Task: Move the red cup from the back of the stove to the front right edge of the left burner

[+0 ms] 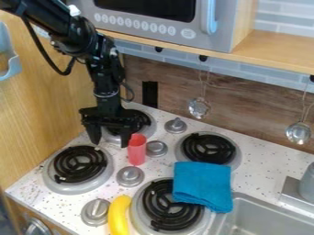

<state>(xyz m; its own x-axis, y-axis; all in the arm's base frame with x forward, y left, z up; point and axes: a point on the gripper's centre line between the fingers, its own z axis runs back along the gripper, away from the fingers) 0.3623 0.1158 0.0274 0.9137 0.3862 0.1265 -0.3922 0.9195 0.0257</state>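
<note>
Camera view: the gripper's two fingers hang apart, one close by the upright red cup; contact is hard to tell. The gripper partly hides a rear burner; a blue cloth overlaps two others; the bottom edge crops the banana.

No readable text
The grey toy microwave at the far side has a row of pale round buttons; any marks on them are too small to read.
</note>
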